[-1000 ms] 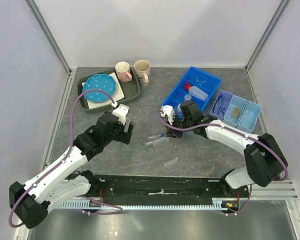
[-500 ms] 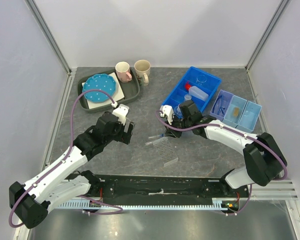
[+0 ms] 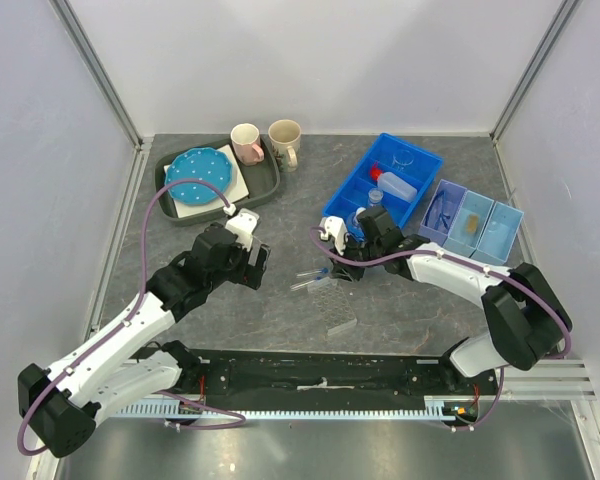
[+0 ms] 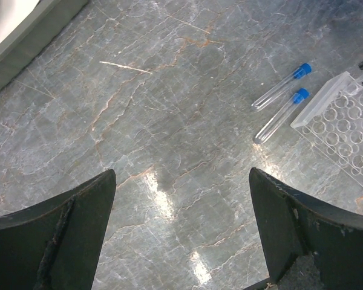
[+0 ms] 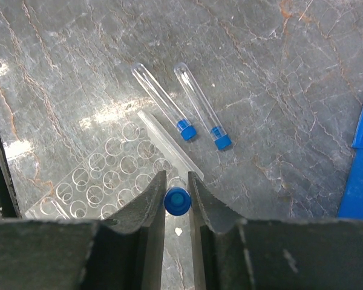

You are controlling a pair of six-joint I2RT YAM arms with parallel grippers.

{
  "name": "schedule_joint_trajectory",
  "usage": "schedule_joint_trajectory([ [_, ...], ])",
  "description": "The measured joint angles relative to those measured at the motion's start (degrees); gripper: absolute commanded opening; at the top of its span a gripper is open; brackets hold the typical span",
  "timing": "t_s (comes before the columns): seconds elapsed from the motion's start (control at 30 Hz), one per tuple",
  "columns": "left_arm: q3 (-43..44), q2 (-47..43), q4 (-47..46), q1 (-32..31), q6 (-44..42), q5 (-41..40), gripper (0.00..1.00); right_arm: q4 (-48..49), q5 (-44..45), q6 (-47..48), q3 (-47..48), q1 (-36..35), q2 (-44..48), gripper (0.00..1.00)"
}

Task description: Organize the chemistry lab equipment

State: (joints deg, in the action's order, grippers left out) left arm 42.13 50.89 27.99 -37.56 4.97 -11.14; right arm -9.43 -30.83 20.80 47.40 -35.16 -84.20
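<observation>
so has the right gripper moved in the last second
Yes, slightly: in the top view the right gripper has come down a little over the rack, holding a tube.

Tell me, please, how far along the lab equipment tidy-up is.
Done: the squeeze bottle and beaker sit in the blue bin; the safety glasses and brush lie in the pale tray. In hand: the right claw holds a blue-capped tube, upright over the clear rack. To do: two loose tubes lie on the table beside the rack, whose visible holes look empty; the left claw hangs open.
</observation>
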Motion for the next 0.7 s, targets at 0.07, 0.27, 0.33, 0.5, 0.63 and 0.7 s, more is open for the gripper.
schedule_joint_trajectory([
  [0.07,0.00,-0.15,-0.04,0.00,0.00,0.79,0.97,0.04,0.13,0.02,-0.17,0.00,-0.26,0.30],
  [0.27,0.00,-0.70,-0.31,0.00,-0.20,2.29,0.97,0.33,0.11,0.22,-0.61,0.00,-0.39,0.42],
  [0.33,-0.15,-0.83,-0.70,0.00,-0.68,3.48,0.96,0.07,0.04,0.46,-0.66,0.00,-0.37,0.45],
  [0.5,-2.51,-1.22,-3.34,0.11,-3.93,11.06,0.89,-5.01,-0.87,2.21,0.44,-0.02,0.96,0.81],
  [0.63,-4.11,-0.07,-4.26,0.11,-6.54,17.84,0.81,-11.63,-4.00,5.20,5.38,1.01,2.82,0.96],
  [0.7,-3.93,2.03,-4.70,0.11,-7.67,20.57,0.76,-14.14,-7.32,6.43,8.20,2.95,4.35,0.98],
])
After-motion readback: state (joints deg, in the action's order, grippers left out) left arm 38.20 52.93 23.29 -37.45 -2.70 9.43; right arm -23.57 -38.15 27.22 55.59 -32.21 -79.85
